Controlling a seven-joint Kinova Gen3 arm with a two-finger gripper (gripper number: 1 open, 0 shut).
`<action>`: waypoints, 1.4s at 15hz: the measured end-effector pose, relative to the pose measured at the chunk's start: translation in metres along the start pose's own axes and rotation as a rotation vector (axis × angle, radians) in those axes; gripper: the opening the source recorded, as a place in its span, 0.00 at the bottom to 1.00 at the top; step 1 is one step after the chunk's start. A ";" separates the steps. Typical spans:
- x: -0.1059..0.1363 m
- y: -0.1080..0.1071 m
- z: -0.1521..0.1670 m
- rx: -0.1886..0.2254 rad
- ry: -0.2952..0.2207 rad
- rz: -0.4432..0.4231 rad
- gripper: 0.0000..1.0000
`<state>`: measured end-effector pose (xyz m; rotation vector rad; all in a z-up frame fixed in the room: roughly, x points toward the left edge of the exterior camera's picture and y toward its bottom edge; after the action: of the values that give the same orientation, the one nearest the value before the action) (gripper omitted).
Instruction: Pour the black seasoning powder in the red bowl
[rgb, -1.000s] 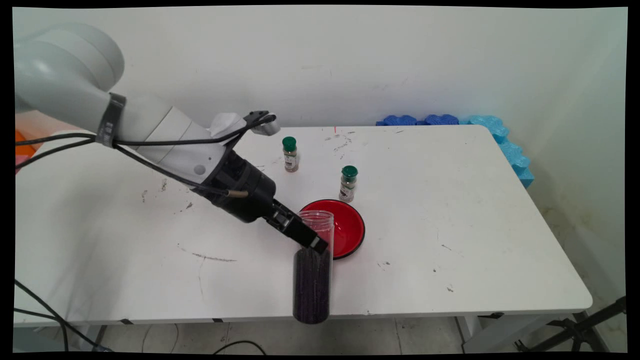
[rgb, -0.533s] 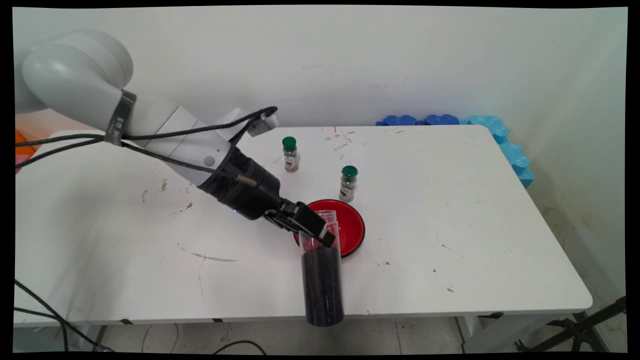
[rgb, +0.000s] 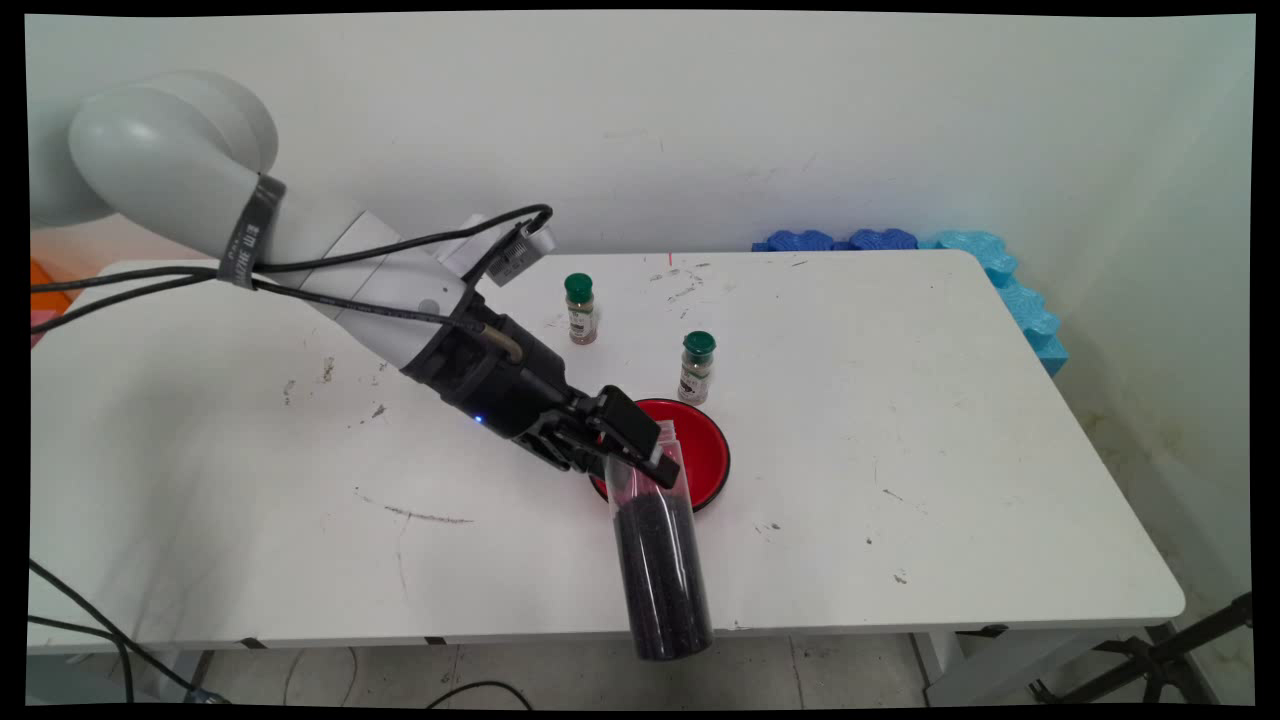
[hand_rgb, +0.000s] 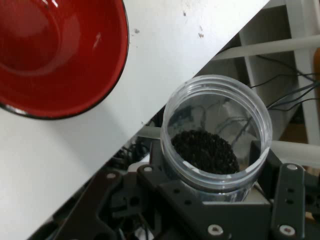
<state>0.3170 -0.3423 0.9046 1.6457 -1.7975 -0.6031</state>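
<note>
My gripper (rgb: 640, 462) is shut on a tall clear jar (rgb: 660, 560) of black grains, gripping it near its open top. The jar hangs in the air, tilted with its mouth toward the red bowl (rgb: 705, 445) and its base out over the table's near edge. In the hand view the jar's open mouth (hand_rgb: 216, 134) faces the camera, the black grains (hand_rgb: 205, 151) lie low inside, and the red bowl (hand_rgb: 55, 55) sits at the upper left, empty.
Two small green-capped spice bottles stand behind the bowl, one (rgb: 697, 367) close to its far rim, the other (rgb: 580, 309) further back left. Blue foam pieces (rgb: 900, 242) lie along the table's far right corner. Black cables (rgb: 330, 290) hang from the arm.
The wrist has rolled and shifted a little right. The jar has gone from upright to leaning, its base swinging right and its mouth still just in front of the bowl.
</note>
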 end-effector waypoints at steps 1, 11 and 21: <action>0.001 -0.001 0.000 -0.006 -0.005 -0.029 0.00; 0.018 -0.016 0.003 -0.050 -0.016 -0.291 0.00; 0.029 -0.031 0.004 -0.065 0.003 -0.543 0.00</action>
<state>0.3356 -0.3752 0.8839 2.0951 -1.3021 -0.8784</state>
